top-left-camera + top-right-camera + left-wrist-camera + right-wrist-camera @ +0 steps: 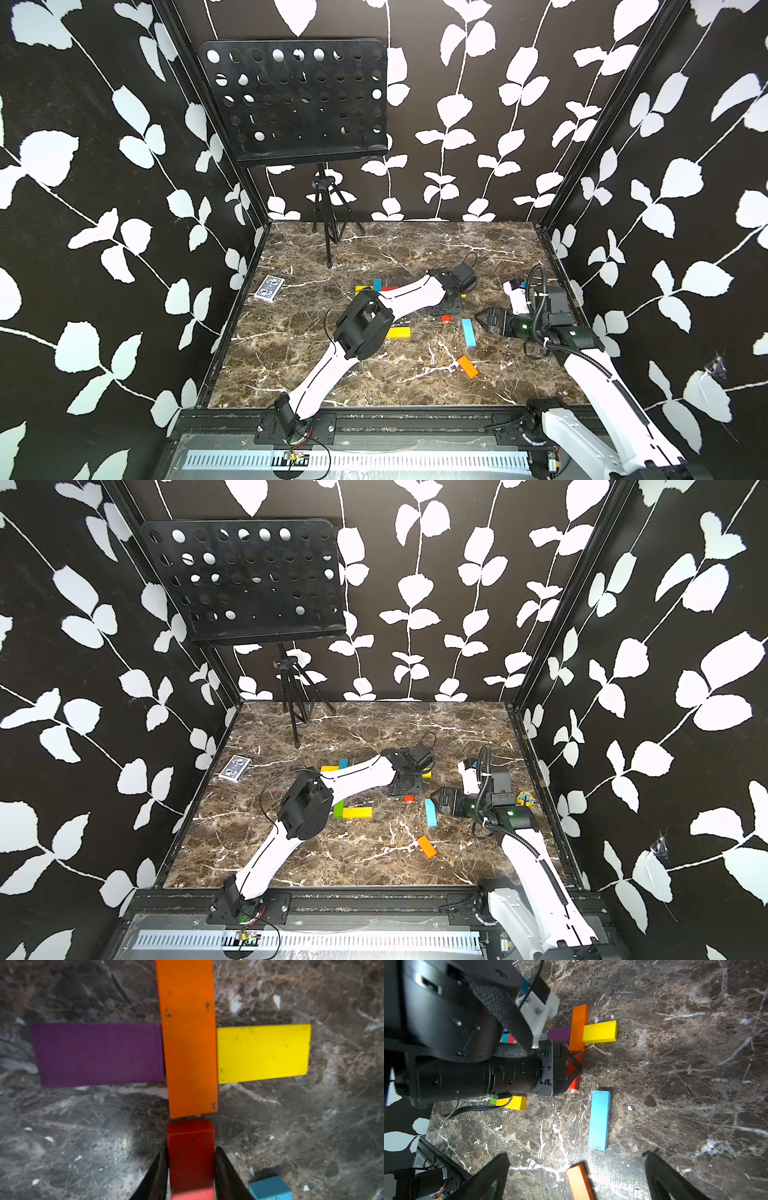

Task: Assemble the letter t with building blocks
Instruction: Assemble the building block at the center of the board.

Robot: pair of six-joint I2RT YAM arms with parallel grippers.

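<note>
left wrist view: left gripper (pixel 190 1150) hugs the red block (pixel 190 1134), jaws narrow, pinching or not i cannot tell. block lies at six o'clock of the orange bar (pixel 188 1043), ends nearly butted. best to open evenly and lift straight up, no nudging that bar.
</note>
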